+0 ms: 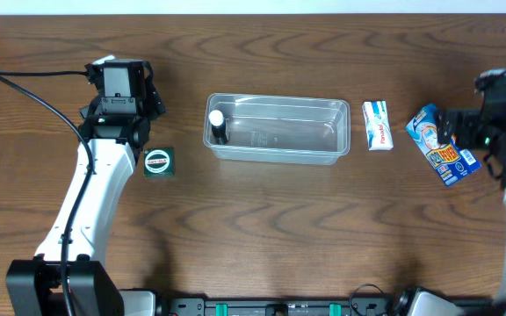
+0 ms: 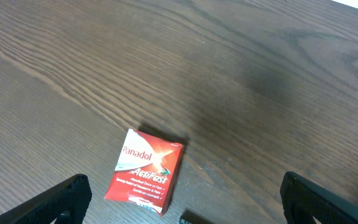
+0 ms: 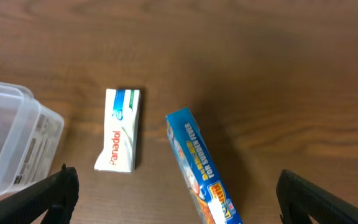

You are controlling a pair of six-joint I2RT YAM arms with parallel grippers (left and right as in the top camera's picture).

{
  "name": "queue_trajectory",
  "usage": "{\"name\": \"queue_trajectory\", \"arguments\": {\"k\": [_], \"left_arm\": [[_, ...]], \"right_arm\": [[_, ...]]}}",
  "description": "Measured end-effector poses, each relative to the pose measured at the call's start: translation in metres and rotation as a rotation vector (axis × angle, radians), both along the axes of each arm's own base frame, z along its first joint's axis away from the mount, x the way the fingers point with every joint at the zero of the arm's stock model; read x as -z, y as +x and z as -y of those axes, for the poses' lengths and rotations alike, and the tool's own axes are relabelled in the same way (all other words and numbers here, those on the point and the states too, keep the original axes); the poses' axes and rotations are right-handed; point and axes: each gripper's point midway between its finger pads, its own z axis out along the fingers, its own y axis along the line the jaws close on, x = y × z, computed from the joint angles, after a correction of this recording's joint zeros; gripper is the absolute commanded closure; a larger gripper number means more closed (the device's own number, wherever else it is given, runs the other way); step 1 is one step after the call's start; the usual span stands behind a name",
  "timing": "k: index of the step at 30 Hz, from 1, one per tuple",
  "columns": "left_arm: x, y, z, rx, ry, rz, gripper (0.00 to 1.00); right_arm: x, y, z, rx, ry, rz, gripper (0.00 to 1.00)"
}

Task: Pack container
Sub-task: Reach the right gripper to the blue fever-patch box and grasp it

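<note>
Your container (image 1: pixel 277 129) sits on the table (image 1: pixel 262 228) between the two arms. Your left end effector (image 2: pixel 182 208) hangs well off the container's left end, jaws spread wide and holding nothing, over a red Panadol box (image 2: pixel 145 171). Your right end effector (image 3: pixel 185 202) is well off the container's right end, equally wide and empty, above a blue box (image 3: pixel 201 168). A white Panadol box (image 3: pixel 120 130) lies between that box and the container

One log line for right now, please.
left pincer open, empty | right pincer open, empty | container: bottle inside | outside: red box, white box, blue box, green box
</note>
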Motion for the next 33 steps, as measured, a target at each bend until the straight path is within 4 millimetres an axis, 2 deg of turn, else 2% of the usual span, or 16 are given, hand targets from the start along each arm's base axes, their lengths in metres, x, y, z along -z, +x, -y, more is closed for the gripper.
{"name": "queue_trajectory", "arguments": {"k": [3,10,15,18,25,27,30,33], "left_arm": [[0.0,0.0,0.0,0.0,0.0,0.0,0.02],[0.0,0.0,0.0,0.0,0.0,0.0,0.02],[0.0,0.0,0.0,0.0,0.0,0.0,0.02],[0.0,0.0,0.0,0.0,0.0,0.0,0.02],[0.0,0.0,0.0,0.0,0.0,0.0,0.02],[0.0,0.0,0.0,0.0,0.0,0.0,0.02],[0.0,0.0,0.0,0.0,0.0,0.0,0.02],[0.0,0.0,0.0,0.0,0.001,0.0,0.02]], "right_arm": [[0.009,0.012,0.008,0.001,0.033,-0.033,0.01],[0.018,0.004,0.007,-0.127,-0.063,-0.069,0.01],[0.024,-0.003,0.007,-0.212,-0.142,-0.099,0.14],[0.03,-0.005,0.013,-0.217,-0.176,-0.129,0.18],[0.065,-0.005,0.02,-0.227,-0.168,-0.231,0.2],[0.077,-0.005,0.021,-0.23,-0.155,-0.263,0.25],[0.094,-0.006,0.021,-0.242,-0.137,-0.309,0.37],[0.107,-0.009,0.023,-0.239,-0.128,-0.348,0.4]]}}
